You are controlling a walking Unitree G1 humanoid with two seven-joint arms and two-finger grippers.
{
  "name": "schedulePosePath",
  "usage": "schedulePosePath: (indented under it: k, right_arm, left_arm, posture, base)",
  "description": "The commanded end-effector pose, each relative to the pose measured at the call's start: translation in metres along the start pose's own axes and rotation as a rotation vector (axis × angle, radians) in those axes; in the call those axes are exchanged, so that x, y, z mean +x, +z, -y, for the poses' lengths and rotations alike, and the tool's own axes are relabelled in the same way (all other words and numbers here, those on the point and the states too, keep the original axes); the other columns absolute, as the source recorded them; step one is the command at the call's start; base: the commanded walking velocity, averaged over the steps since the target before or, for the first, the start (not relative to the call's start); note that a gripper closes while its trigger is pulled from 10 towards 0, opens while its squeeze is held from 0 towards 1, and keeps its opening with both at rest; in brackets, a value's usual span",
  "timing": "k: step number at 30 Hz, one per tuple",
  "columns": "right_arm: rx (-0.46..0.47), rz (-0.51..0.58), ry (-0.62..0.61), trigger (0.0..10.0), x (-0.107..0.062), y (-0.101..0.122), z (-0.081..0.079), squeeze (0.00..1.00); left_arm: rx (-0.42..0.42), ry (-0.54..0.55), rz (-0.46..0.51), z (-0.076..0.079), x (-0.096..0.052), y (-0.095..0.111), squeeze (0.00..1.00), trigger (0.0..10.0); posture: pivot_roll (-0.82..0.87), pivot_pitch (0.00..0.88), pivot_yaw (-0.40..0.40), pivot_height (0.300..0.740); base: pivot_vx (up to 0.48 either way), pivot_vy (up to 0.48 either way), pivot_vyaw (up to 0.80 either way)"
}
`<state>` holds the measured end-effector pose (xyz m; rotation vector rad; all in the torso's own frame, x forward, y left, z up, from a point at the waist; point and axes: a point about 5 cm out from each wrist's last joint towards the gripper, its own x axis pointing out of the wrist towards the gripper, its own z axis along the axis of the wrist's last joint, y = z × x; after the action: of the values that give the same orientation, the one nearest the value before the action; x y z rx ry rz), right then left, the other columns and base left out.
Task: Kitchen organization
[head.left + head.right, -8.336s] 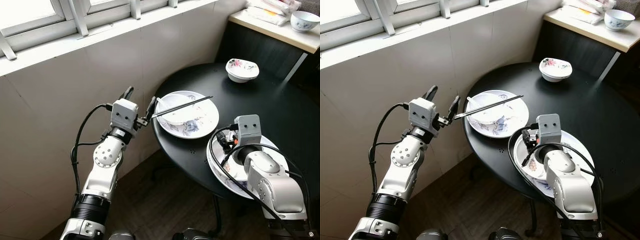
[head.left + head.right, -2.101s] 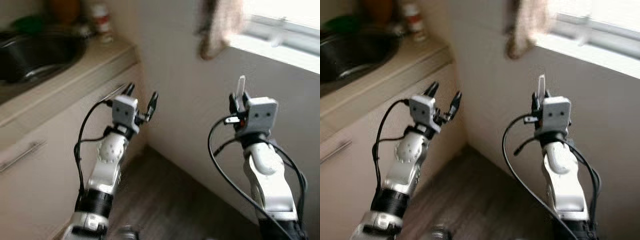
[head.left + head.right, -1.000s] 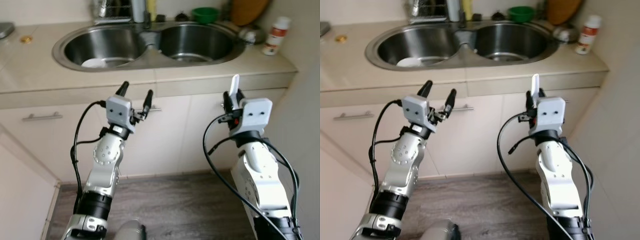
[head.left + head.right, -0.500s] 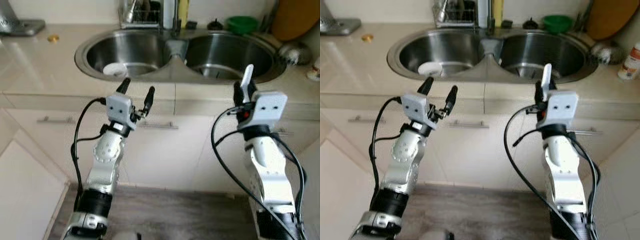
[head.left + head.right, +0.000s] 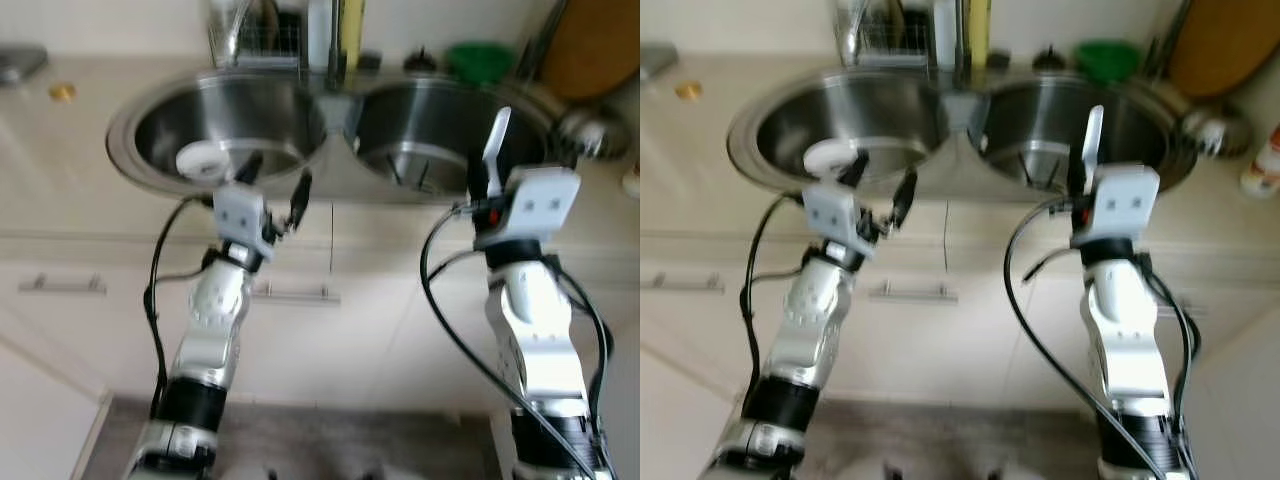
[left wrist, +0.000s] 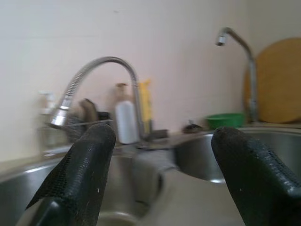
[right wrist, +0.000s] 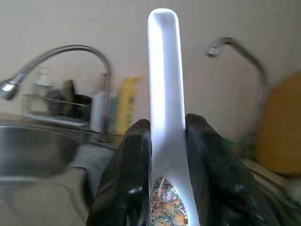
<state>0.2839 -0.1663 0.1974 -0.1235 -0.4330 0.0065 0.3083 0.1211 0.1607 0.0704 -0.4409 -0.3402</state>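
White ceramic spoon (image 7: pixel 163 108) stands upright, clamped in the right end effector (image 5: pixel 483 187); left end effector (image 5: pixel 274 183) spread apart.

no readable text, labels or numbers anywhere.

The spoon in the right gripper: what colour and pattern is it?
The spoon is white, with an orange-and-multicoloured floral motif near the right gripper's fingers; the right wrist view shows it best.
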Motion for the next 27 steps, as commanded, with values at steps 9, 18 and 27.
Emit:
schedulePosePath:
  k: [9,18,27]
  right_arm:
    - [0.014,0.017,0.031,10.0,0.003,0.003,-0.008,0.0]
    - [0.052,-0.066,-0.007,10.0,0.011,-0.009,-0.005,0.0]
    - [0.07,-0.184,-0.084,10.0,0.023,-0.031,0.003,0.0]
  left_arm:
    - [0.017,0.022,-0.006,-0.007,-0.003,0.0,0.0,10.0]
    - [0.026,0.028,0.007,-0.008,-0.002,0.002,0.0,10.0]
    - [0.027,0.021,0.009,-0.007,-0.001,0.003,0.0,10.0]
  posture:
    - [0.06,0.0,-0.032,0.74]
    - [0.07,0.0,-0.032,0.74]
    - [0.08,0.0,-0.03,0.74]
  base:
    - [0.31,0.0,0.05]
    - [0.116,0.0,0.62]
    - [0.0,0.0,0.0]
